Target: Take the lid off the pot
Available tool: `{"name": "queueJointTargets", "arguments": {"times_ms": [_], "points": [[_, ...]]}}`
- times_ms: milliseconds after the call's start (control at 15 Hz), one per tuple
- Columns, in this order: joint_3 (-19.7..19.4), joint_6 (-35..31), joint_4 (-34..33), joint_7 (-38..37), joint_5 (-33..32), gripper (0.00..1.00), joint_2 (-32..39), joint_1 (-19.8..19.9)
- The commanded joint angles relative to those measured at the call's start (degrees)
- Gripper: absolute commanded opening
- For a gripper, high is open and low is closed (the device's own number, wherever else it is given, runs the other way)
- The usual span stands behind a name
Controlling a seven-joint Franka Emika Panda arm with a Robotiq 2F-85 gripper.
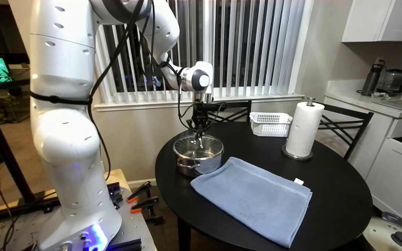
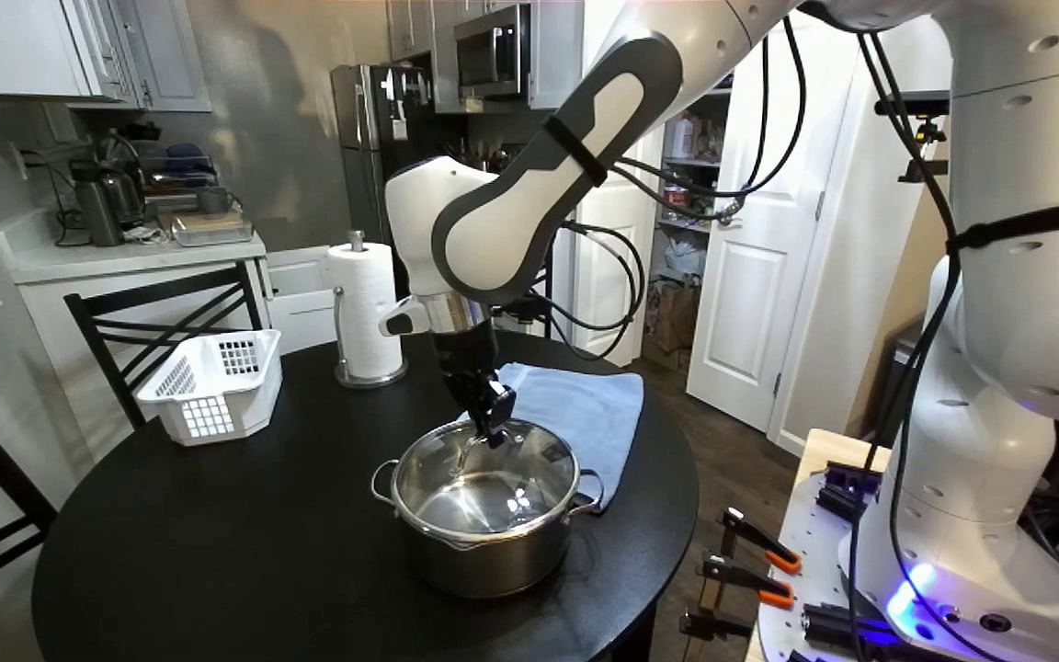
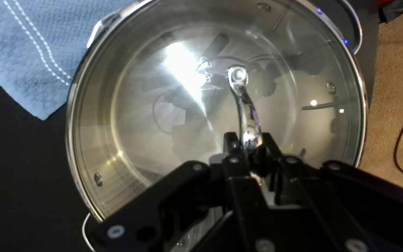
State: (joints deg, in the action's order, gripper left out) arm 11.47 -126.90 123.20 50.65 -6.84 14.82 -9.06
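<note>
In the wrist view, the fingers (image 3: 271, 145) are pinching the handle (image 3: 247, 108) of the glass lid (image 3: 208, 105), likely a slippery but proper hold; in an exterior view, the lid, probably stiff, fragile, is resting below them on the pot (image 2: 493, 565).

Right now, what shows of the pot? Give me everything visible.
The pot is round and wide, shiny like stainless steel, with two looped side handles and rivets inside. It stands upright on the black table beside the blue cloth, one handle seeming to overhang the cloth's edge. A see-through lid appears to cover it; the jaws look closed on the lid's metal handle.
</note>
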Motion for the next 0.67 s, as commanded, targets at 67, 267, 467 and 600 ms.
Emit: {"name": "queueJointTargets", "arguments": {"times_ms": [67,267,467,600], "points": [[0.5,-0.9,1.3,-0.5,-0.9,0.05,-1.4,0.2],[0.3,-0.9,1.7,-1.4,-1.2,0.05,-2.8,0.2],[0.2,0.0,2.2,-1.9,-0.9,0.05,-4.6,0.5],[0.1,1.1,2.3,-1.7,-0.7,0.06,-6.3,0.7]]}}
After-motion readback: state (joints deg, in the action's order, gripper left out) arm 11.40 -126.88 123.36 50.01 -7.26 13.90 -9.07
